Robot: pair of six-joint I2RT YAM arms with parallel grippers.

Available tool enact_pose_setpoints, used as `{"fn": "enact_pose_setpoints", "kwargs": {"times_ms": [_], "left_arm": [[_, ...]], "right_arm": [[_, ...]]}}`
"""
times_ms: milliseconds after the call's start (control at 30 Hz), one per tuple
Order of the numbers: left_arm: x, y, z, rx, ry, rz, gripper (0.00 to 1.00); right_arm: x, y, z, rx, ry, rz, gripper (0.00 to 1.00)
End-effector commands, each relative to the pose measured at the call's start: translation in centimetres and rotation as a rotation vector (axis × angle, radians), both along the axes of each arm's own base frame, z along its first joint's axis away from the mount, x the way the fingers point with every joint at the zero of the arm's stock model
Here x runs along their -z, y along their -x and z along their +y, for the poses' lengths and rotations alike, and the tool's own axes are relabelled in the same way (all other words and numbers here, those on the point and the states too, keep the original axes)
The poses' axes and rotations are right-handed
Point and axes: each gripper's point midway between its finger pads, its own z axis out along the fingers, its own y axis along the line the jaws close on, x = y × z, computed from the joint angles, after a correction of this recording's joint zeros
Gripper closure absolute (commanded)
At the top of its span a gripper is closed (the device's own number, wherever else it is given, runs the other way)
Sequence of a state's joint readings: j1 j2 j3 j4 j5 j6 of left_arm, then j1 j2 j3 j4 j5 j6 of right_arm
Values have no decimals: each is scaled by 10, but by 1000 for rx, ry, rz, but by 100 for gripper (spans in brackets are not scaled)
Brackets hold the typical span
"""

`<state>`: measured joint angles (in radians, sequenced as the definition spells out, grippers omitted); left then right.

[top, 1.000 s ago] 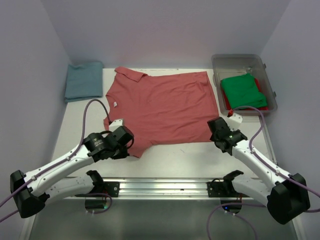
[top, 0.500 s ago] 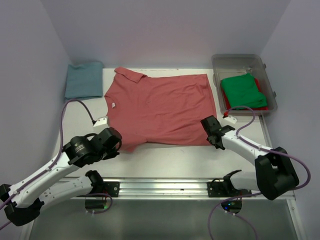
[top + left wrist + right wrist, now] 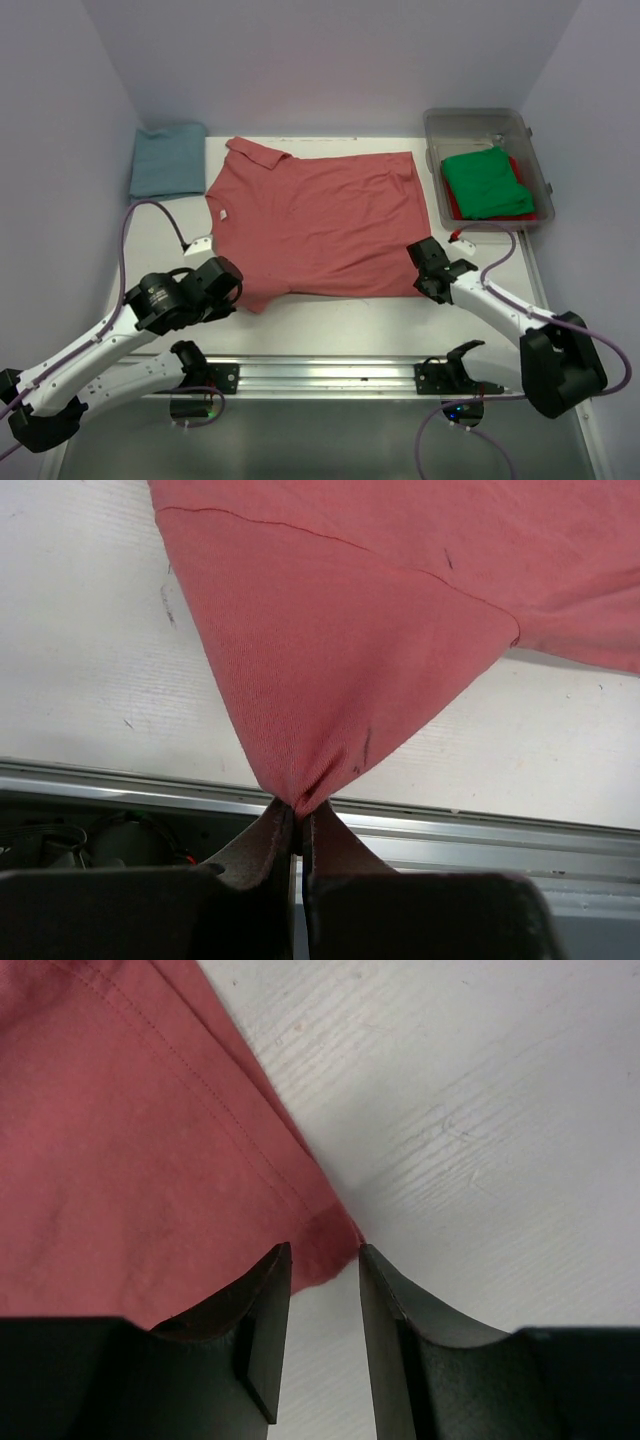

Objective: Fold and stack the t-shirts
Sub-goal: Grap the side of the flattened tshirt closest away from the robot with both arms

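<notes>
pinching the near-left sleeve tip of the salmon-red t-shirt (image 3: 320, 220), the left gripper (image 3: 297, 818) is clenched on the cloth, probably to pull it taut. the right gripper (image 3: 322, 1260) straddles the near-right hem corner, fingers parted, nothing gripped yet. the shirt lies spread across the table (image 3: 340, 320); the teal t-shirt (image 3: 167, 160) sits folded at the far-left corner.

White table (image 3: 340, 315): salmon shirt (image 3: 320, 225), teal shirt (image 3: 168, 160), bin (image 3: 476, 114)
</notes>
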<state>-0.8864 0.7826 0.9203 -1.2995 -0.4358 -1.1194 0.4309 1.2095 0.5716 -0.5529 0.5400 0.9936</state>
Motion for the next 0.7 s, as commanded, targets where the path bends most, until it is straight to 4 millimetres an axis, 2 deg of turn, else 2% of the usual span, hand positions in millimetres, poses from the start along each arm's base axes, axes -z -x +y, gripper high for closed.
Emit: {"fn": "enact_pose_setpoints", "kwargs": {"times_ms": [0,167,267,500,600,667], "left_arm": [[-5,-6,0,-30,9,-34,100],[-3,-7,-3,-21,12,-30,100],[-2,-7,-4,-16,16,-32,100],[-1,-5,-2,-19,17,-29,100],[0,-5,-2,-23,22,-33,100],[1,-4,-2,-23,25,-30,100]], "right_arm": [[-6,10,3,19,-70,-29,63],[-12,11,0,30,-71,-59,69],[-13,6,-2,35,-45,-56,69],[0,4,2,32,-38,-7,68],[5,7,2,28,-36,8,74],[5,9,1,29,-36,11,81]]}}
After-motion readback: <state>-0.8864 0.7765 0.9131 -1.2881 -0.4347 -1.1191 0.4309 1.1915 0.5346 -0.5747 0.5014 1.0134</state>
